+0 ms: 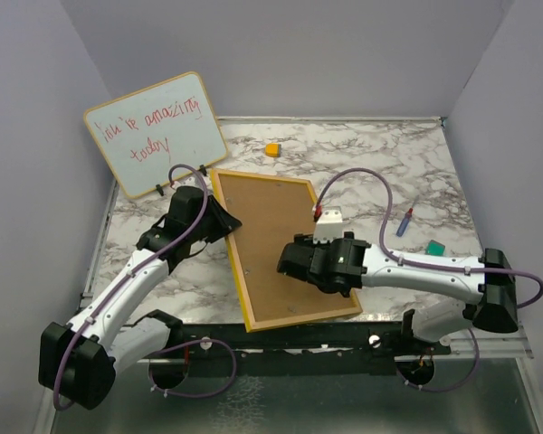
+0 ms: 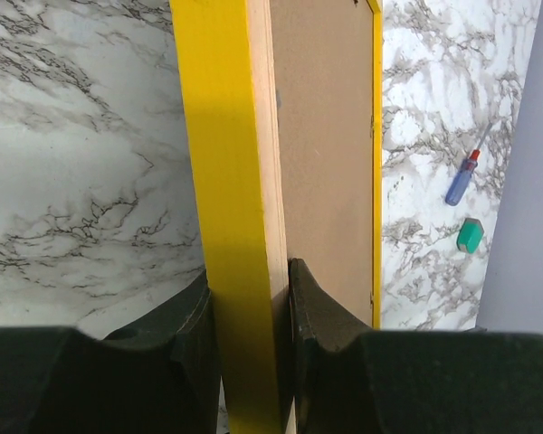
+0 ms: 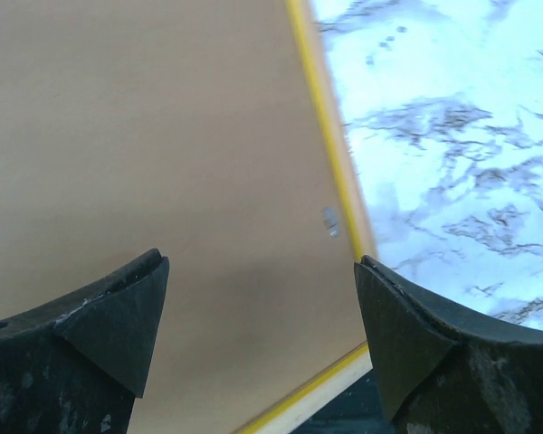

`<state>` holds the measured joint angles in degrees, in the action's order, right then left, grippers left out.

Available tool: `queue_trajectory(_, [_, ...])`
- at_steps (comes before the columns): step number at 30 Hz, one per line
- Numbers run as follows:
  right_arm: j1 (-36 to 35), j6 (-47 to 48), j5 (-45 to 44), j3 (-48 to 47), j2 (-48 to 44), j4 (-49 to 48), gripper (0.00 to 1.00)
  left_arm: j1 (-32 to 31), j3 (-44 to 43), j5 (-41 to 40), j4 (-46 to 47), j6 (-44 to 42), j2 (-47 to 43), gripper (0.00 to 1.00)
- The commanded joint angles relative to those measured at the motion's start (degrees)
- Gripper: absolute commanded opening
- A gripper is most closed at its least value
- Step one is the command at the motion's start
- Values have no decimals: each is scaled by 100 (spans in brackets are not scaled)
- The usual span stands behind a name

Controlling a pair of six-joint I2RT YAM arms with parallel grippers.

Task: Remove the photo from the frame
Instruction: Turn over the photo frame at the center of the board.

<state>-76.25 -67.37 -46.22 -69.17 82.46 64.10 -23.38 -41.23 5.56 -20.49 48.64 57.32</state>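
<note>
Marble table [image 1: 389, 172] holds your frame [image 1: 271, 226] back-up, left gripper [image 2: 249, 280] clamping its rim, right gripper [image 3: 262, 271] splayed above; photo likely not yet out.

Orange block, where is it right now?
In the top view, the small orange block sits on the marble table at the back, beyond the yellow-edged brown frame, right of the whiteboard.
</note>
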Motion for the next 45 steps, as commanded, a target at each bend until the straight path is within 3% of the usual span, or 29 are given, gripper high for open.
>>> queue_trajectory(1, [786, 643, 572, 723, -644, -1019, 87, 15, -255, -750, -553, -1030, -36, 0])
queue_trajectory(3, [1050, 1023, 1111, 1187, -1067, -1883, 87, 18, -377, -885, -774, -1125, 28, 0])
queue_trajectory(7, [2233, 1296, 2683, 2302, -1813, -3306, 87, 24, -587, -902, -1219, -1319, 45, 0])
queue_trajectory(17, [3597, 1632, 4180, 2899, -1355, -4449, 87, 26, -1616, -1485, -2329, -1804, 156, 0])
queue_trajectory(20, [3735, 1719, 4753, 2999, -1177, -5041, 87, 26, -1993, -1775, -2635, -1891, 220, 0])
queue_trajectory(29, [3740, 1634, 5289, 2868, -561, -5412, 85, 18, -3482, -1964, -3493, -2236, 850, 0])
queue_trajectory(36, [3739, 1248, 5619, 3512, -1199, -6520, 85, -31, -4946, -2473, -4260, -2358, 1483, 0])
queue_trajectory(40, [3736, 1351, 5785, 3193, -1132, -6027, 84, -109, -5612, -2582, -4457, -2340, 1822, 0])
queue_trajectory(45, [3740, 1413, 6098, 3215, -1470, -6204, 84, -570, -6004, -2986, -4682, -2219, 2223, 0])
